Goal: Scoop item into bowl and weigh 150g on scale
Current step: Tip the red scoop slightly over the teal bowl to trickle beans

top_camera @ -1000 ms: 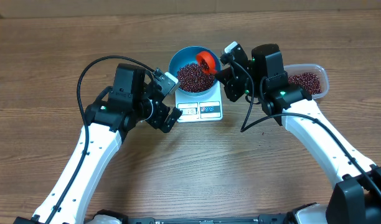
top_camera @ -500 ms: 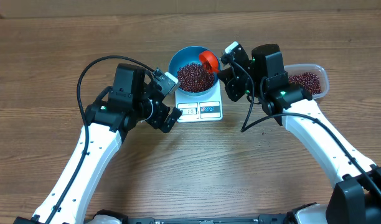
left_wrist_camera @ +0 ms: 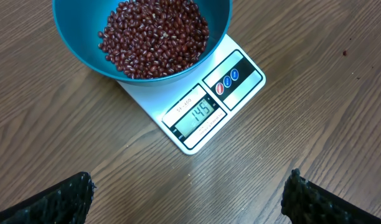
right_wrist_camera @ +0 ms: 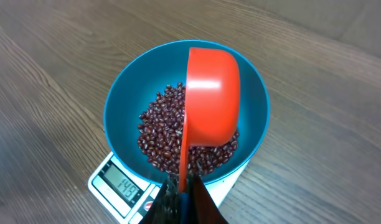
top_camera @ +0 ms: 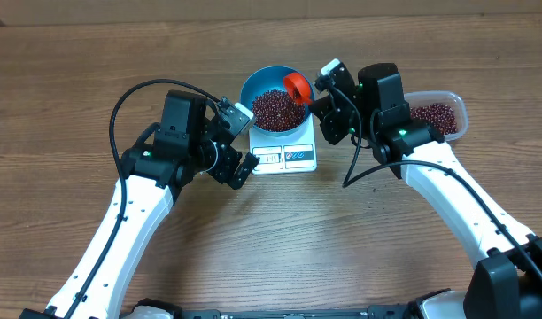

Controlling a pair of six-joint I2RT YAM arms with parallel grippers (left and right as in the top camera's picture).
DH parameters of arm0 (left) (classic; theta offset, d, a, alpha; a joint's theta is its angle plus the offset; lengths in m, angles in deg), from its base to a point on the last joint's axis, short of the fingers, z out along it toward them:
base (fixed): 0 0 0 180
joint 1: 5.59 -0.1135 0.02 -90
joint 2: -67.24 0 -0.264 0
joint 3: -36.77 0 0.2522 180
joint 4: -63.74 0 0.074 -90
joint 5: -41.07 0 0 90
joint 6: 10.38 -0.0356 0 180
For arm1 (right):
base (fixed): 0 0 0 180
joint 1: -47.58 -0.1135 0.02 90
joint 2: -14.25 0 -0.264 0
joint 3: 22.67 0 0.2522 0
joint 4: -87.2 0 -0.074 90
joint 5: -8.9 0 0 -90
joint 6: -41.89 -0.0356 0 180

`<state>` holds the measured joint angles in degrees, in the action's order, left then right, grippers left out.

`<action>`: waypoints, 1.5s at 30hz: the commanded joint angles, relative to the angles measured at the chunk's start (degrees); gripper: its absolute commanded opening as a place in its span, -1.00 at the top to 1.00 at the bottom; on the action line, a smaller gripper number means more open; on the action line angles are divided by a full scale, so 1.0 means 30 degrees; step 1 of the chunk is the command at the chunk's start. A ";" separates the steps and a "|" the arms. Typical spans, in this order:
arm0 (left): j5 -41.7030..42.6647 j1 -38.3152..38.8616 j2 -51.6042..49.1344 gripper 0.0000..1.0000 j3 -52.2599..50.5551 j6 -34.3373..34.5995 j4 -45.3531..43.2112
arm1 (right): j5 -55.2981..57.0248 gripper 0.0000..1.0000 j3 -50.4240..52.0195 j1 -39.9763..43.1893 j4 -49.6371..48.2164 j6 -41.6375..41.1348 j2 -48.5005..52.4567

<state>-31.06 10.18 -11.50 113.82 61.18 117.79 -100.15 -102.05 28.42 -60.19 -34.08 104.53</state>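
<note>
The left arm (top_camera: 120, 221) and right arm (top_camera: 461, 199) are formed of white rounded links with black joint housings. A black cable (top_camera: 156, 82) is looped over each. The left hand (left_wrist_camera: 187, 202) is fitted with black, rough-textured fingers (left_wrist_camera: 63, 200).

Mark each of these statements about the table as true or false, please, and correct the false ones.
1. The blue bowl stands on the scale. True.
2. The blue bowl is empty. False: it holds a heap of beans.
3. The right hand holds a red scoop tipped over the blue bowl. True.
4. The left hand grips the scale. False: it is open and holds nothing.
5. The clear tub is empty. False: it also holds beans.
</note>
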 commanded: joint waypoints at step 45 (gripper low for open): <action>0.0335 0.0131 0.0284 -0.99 -0.0029 -0.0364 -0.0015 | -0.0743 0.93 -0.0525 0.0255 -0.0204 -0.3869 -0.0102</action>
<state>-31.06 10.18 -11.50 113.82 61.16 117.79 -100.72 -102.05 28.53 -60.19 -41.08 104.53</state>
